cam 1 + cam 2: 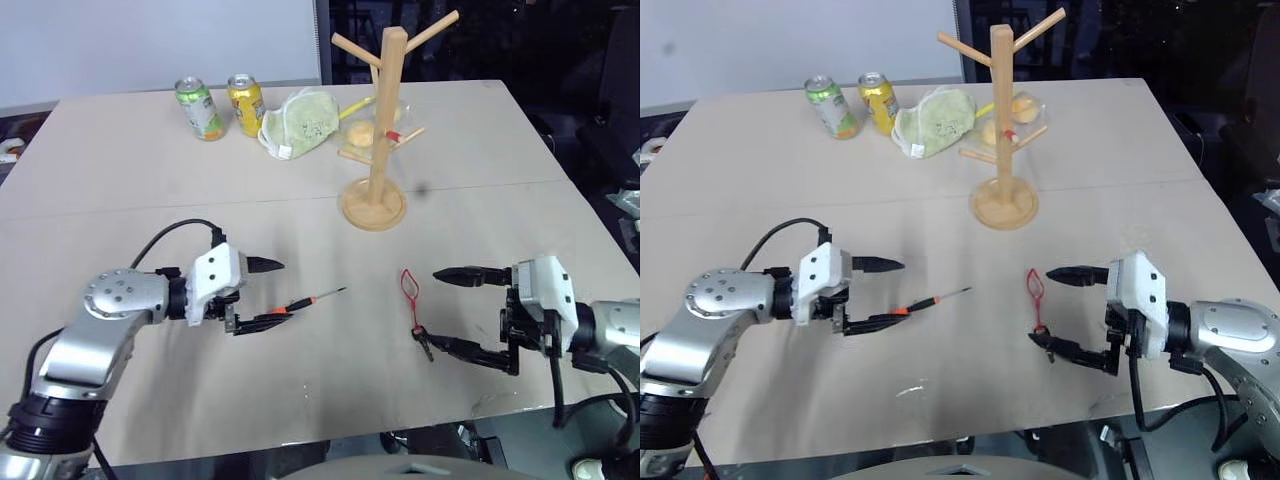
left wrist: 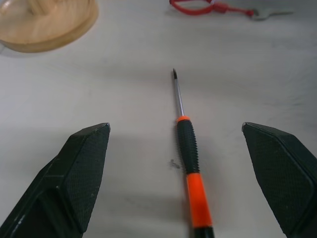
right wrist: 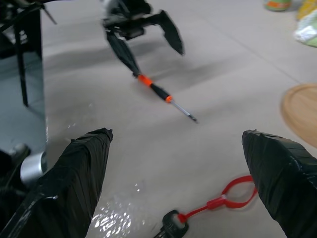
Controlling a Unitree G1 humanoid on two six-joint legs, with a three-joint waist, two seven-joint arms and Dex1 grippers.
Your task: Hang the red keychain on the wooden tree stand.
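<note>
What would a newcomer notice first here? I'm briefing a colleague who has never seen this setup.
Probably the wooden tree stand, upright at the table's far middle, with two cans to its left. Nearer, the red keychain lies flat by the right gripper, while the left gripper, jaws open, flanks a screwdriver.

In the left wrist view the wooden tree stand is cut by the upper left edge, so just part of its round base shows, and the screwdriver runs off the bottom edge. In the right wrist view the red keychain has its dark key end cut off at the bottom edge. Behind the stand's post in the head views sits a clear container, partly hidden; its yellowish contents are too small to identify.
</note>
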